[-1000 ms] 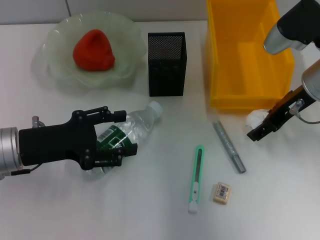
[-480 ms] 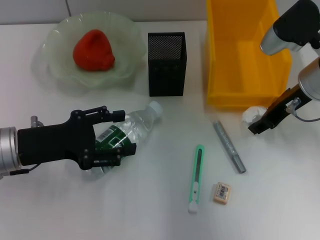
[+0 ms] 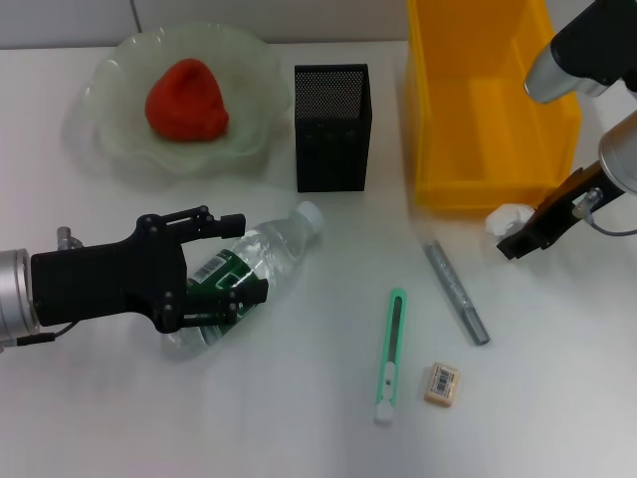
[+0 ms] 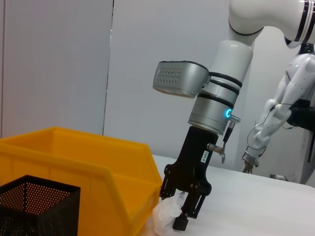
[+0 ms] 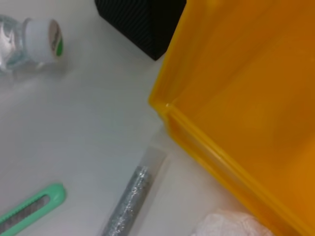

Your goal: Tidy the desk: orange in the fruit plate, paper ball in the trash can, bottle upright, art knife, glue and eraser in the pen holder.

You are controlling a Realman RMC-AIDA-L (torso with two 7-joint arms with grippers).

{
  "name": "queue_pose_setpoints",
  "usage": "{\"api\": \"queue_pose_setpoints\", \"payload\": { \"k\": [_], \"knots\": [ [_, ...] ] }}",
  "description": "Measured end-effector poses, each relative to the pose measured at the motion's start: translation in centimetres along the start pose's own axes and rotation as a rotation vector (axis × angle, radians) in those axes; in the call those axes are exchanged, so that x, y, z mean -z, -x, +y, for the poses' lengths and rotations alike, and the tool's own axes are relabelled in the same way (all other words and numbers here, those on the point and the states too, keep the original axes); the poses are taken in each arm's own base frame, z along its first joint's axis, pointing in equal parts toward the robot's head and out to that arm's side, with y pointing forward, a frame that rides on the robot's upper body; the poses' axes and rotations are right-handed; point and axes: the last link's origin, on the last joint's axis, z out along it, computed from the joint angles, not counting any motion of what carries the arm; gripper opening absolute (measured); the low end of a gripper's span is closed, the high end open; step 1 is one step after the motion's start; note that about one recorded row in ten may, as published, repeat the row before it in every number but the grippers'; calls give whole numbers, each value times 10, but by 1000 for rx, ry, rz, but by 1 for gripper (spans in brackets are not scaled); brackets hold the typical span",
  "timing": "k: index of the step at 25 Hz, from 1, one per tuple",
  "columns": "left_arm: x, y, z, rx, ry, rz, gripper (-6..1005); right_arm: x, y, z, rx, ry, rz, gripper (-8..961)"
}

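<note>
The clear bottle [image 3: 261,257] with a green label lies on its side, and my left gripper [image 3: 221,267] is open above its body. My right gripper [image 3: 515,237] is shut on the white paper ball [image 3: 505,216], just off the front edge of the yellow trash can [image 3: 438,149]. The left wrist view shows that gripper [image 4: 183,216] and ball [image 4: 165,216] beside the can [image 4: 74,162]. The orange [image 3: 186,98] rests in the green fruit plate [image 3: 109,70]. The green art knife [image 3: 390,354], grey glue stick [image 3: 456,292] and eraser [image 3: 442,383] lie in front of the black mesh pen holder [image 3: 332,127].
The right wrist view shows the trash can [image 5: 246,98], the paper ball [image 5: 231,223], the glue stick [image 5: 130,196], the art knife's tip [image 5: 29,211], the bottle cap [image 5: 42,37] and a corner of the pen holder [image 5: 142,19].
My right gripper has closed on the paper ball by the trash can's front edge. My left gripper's fingers have stayed open above the bottle, which has stayed in place.
</note>
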Motion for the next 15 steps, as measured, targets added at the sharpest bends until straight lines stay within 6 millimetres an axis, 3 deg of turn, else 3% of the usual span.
{"api": "queue_pose_setpoints", "payload": {
  "k": [9,15],
  "knots": [
    [0,0,-1,-2,0,-1,809,0,1,-1,11,-8,-8,496],
    [1,0,0,-2,-1,-1,808,8,0,8,28,53,-32,495]
  ]
}}
